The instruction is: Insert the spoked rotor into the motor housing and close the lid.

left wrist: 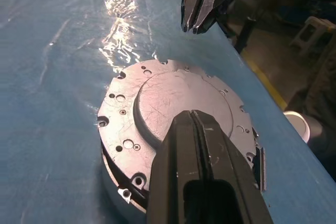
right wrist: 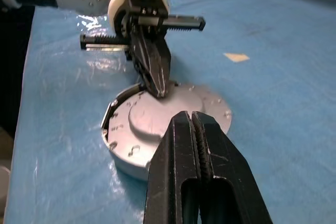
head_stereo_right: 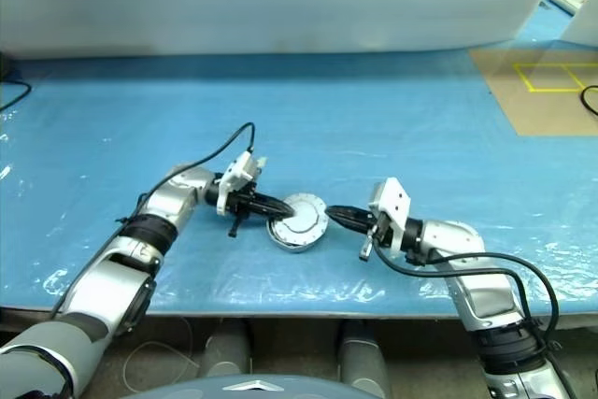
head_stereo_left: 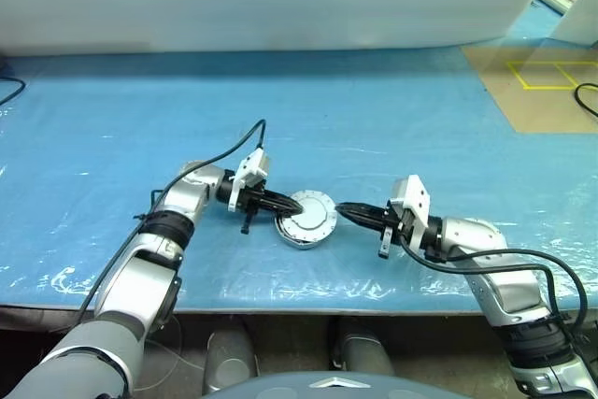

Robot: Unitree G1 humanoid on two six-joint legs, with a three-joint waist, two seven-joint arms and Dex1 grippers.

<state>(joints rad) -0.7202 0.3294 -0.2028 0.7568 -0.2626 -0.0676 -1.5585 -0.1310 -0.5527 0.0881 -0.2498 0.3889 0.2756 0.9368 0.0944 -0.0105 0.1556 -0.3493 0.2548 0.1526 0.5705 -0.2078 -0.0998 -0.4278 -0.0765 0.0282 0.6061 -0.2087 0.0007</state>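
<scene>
Mostly hidden: motor housing under flat grey lid | left gripper, right gripper: pinched closed, empty | blue mat glossy

Left hand, right hand: fingers closed.

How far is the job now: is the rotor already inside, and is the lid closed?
No rotor lies loose, so it is probably inside. The lid sits on the motor housing, slightly tilted with a gap at one edge. The left gripper, shut, is over the lid; the right gripper, shut, is beside it. Left: seat the lid.
</scene>
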